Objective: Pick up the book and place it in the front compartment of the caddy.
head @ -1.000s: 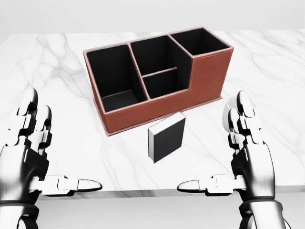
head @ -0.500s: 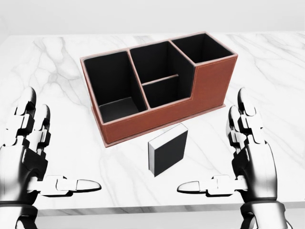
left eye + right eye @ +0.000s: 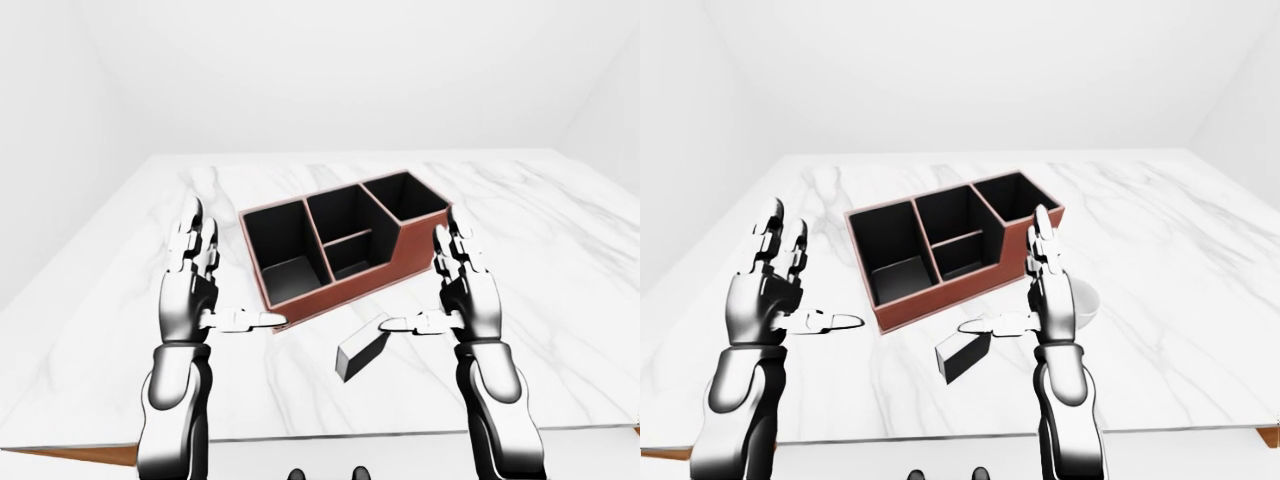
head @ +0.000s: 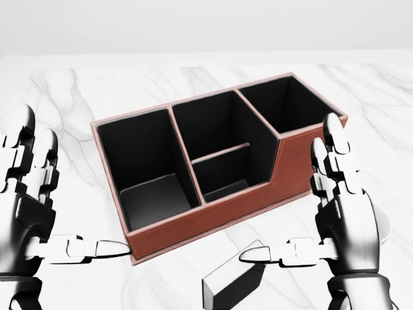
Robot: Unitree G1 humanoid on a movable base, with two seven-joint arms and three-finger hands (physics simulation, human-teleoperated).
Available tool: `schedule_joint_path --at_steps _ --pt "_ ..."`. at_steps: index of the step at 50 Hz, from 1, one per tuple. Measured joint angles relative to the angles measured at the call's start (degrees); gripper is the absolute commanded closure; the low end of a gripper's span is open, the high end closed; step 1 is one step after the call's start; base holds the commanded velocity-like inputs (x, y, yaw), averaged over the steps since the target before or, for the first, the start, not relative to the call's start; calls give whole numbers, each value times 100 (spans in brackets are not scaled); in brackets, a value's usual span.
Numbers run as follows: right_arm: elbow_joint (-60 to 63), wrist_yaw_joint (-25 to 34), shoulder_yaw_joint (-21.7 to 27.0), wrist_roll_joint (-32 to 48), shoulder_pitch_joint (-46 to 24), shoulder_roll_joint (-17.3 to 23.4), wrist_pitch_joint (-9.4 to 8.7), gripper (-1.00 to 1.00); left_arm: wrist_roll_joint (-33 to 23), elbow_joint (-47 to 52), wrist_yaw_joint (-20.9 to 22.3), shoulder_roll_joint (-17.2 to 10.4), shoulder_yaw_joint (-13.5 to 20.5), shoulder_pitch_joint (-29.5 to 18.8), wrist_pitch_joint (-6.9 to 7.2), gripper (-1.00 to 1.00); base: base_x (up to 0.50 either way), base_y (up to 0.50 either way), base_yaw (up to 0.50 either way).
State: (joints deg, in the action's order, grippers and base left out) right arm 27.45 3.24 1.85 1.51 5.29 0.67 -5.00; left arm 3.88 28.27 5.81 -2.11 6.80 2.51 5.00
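Note:
A brown caddy with black compartments stands on the white marble table. It has one wide compartment at the left, a middle one split by a low divider, and one at the upper right. The dark book with white page edges stands upright just below the caddy, at the bottom of the head view. My left hand is open at the left of the caddy, thumb pointing inward. My right hand is open at the right, its thumb tip over the book's upper corner and holding nothing.
A white rounded object sits on the table just behind my right hand. The table's near edge runs along the bottom of the eye views. White walls surround the table.
The camera has moved in: the caddy looks larger and the book has slid to the bottom of the head view. Both hands stay open, and the right thumb now reaches over the book's corner.

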Motion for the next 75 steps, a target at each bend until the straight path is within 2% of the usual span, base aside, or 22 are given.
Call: schedule_joint_path --at_steps 8,19,39,75 --pt "99 -2 -18 30 13 -6 0 -100 13 53 9 -3 27 -3 0 -100 49 0 0" --pt "90 -54 -45 133 -7 -9 0 -100 21 86 14 -3 41 -9 0 -100 3 0 0" --pt "181 1 -74 154 60 -12 0 -100 30 140 19 -5 57 -10 0 -100 50 0 0" --pt "404 24 46 352 -280 65 0 -100 66 66 23 -37 128 -63 0 -100 0 0 0"
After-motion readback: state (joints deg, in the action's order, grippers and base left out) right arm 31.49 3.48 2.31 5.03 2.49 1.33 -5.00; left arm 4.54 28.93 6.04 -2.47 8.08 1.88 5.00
